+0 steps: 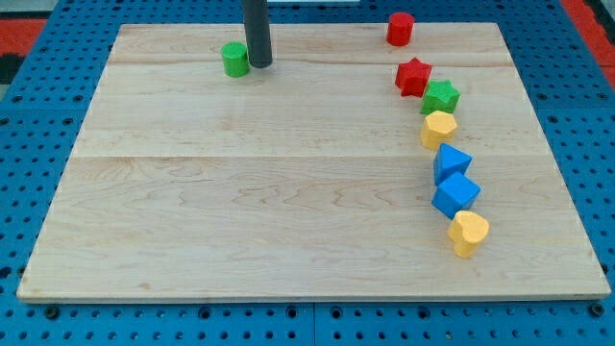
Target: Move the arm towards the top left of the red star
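The red star [413, 76] lies near the view's top right, touching a green star [441, 96] at its lower right. My tip [259, 64] stands at the view's top, left of centre, far to the left of the red star. It sits right beside a green cylinder [233, 60], on that block's right side.
A red cylinder [400, 29] stands above the red star. Below the green star runs a curved line: a yellow block [438, 129], a blue triangle, a blue cube, and a yellow heart [468, 233]. The wooden board [240, 211] ends in blue pegboard [307, 327].
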